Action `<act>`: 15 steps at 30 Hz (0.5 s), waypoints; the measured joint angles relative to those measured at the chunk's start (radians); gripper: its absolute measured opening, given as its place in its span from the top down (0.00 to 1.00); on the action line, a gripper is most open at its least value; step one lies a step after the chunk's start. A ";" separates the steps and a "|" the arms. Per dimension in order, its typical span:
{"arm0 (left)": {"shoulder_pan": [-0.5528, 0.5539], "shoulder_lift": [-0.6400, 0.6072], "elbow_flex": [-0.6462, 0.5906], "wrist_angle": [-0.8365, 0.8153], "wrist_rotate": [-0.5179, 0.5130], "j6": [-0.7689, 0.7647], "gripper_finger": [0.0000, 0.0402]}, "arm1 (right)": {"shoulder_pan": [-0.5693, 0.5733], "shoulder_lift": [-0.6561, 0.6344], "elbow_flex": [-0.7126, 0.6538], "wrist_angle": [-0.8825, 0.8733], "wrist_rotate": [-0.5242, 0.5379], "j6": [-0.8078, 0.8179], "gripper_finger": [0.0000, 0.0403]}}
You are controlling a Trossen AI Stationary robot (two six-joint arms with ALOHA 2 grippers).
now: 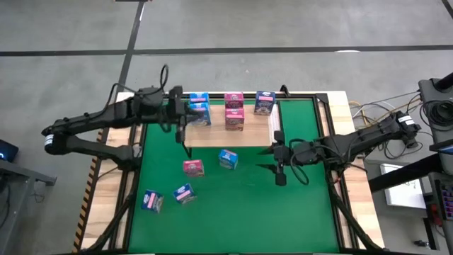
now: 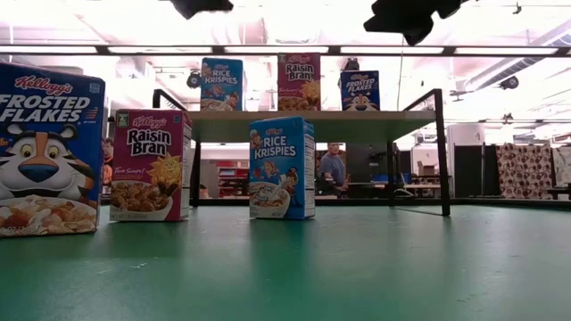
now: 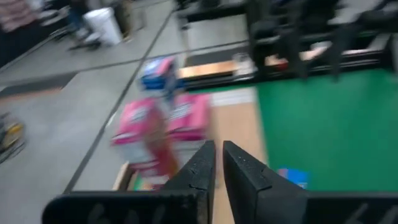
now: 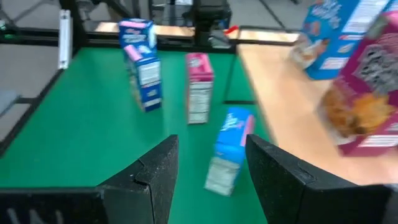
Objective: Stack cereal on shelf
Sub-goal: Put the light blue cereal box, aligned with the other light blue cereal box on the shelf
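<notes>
The shelf [image 1: 244, 138] is a light-wood board at the far end of the green mat. Several cereal boxes stand on it: light blue [image 1: 199, 110], pink [image 1: 234, 112] and dark blue [image 1: 265, 104]. On the mat stand a pink box [image 1: 193, 168], a light blue box [image 1: 228, 159], a dark blue box [image 1: 151, 201] and one more box [image 1: 185, 193]. My left gripper [image 1: 180, 124] hovers at the shelf's left end, shut and empty [image 3: 217, 165]. My right gripper [image 1: 277, 168] is open and empty [image 4: 211, 168] over the mat, right of the light blue box [image 4: 230, 149].
The shelf's black frame posts [image 2: 440, 152] rise at its corners. The low view shows the shelf top [image 2: 312, 113] raised above the mat. Green mat [image 1: 233, 212] lies open toward the near edge. Cables and equipment [image 1: 417, 134] sit off the table's right side.
</notes>
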 joint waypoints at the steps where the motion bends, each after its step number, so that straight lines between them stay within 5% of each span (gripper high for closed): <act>1: -0.030 -0.006 -0.004 0.002 0.000 0.000 0.98 | 0.015 0.008 0.000 0.003 0.004 0.020 0.56; 11: -0.281 -0.048 -0.112 0.115 -0.013 -0.051 1.00 | 0.072 0.146 0.000 0.090 0.055 0.187 0.56; 15: -0.351 -0.063 -0.162 0.156 -0.109 -0.084 1.00 | 0.072 0.232 0.000 0.116 0.058 0.236 0.56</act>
